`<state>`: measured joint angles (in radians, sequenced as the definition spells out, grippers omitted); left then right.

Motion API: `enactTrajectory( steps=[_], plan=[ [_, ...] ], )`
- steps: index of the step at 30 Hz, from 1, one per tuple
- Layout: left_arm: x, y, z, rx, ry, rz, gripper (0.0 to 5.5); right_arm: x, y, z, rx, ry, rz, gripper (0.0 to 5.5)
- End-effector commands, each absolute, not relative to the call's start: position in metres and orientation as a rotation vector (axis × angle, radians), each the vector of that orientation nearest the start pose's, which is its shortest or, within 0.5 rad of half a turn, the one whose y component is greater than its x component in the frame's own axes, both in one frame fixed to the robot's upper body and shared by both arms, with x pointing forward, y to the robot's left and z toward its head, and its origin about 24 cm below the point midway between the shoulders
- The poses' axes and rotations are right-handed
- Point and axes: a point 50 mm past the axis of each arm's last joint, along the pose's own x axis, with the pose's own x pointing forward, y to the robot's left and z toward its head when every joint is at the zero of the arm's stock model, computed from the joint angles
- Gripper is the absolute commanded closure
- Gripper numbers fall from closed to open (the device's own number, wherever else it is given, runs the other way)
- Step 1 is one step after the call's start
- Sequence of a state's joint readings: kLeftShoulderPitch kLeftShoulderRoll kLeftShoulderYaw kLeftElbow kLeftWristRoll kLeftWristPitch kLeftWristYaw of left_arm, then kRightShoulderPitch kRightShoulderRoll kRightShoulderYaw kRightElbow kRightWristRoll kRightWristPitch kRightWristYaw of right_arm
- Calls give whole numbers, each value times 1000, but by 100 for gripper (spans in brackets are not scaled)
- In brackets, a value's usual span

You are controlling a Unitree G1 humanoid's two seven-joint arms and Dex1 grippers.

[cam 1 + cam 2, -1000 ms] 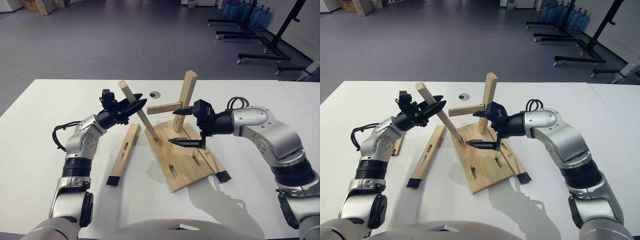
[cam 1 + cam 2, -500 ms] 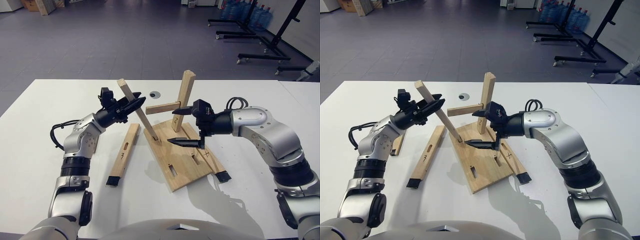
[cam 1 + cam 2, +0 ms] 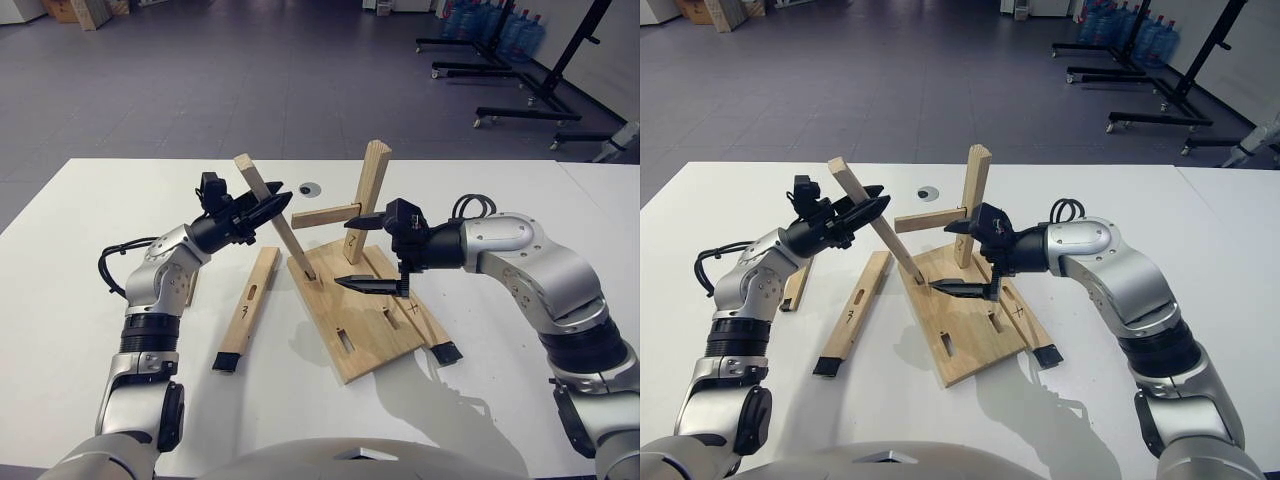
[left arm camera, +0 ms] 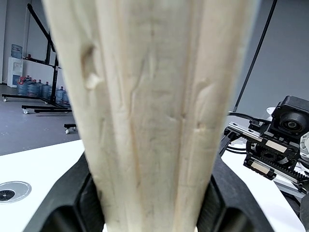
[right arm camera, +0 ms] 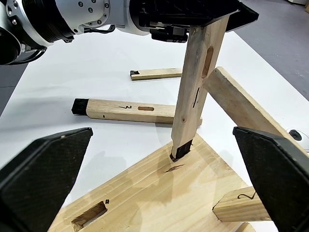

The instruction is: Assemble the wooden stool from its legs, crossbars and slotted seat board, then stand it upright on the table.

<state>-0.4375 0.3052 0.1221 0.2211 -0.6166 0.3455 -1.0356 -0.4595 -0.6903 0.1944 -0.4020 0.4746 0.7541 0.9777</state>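
Gripping the tilted leg (image 3: pixel 287 238) near its top, your left gripper (image 3: pixel 262 208) is clenched on it. The leg's foot sits in the seat board (image 3: pixel 372 342), which is flat on the table (image 3: pixel 60 300). Your right gripper (image 3: pixel 368 252) is spread wide, holding nothing, beside the upright leg (image 3: pixel 373 180) and its crossbar (image 3: pixel 322 216).

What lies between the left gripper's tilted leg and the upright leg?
A crossbar, jutting from the upright leg toward the tilted leg, in both eye views.

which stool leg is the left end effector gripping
The tilted leg with its foot on the seat board; the others stand upright or lie flat.
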Motion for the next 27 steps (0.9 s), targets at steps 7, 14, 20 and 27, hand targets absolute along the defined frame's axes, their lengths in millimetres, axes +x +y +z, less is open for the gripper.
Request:
enactTrajectory(
  steps=[7, 14, 20, 27],
  plan=[
    [306, 165, 111, -354, -71, -1057, 346, 253, -133, 166, -333, 261, 1305, 14],
    [304, 160, 107, -349, -58, -1073, 346, 254, -132, 167, -333, 260, 1304, 14],
    [306, 163, 113, -309, -59, -1084, 346, 254, -132, 167, -332, 259, 1303, 14],
    [305, 161, 115, -221, -24, -1138, 346, 254, -132, 167, -329, 258, 1298, 14]
  ],
)
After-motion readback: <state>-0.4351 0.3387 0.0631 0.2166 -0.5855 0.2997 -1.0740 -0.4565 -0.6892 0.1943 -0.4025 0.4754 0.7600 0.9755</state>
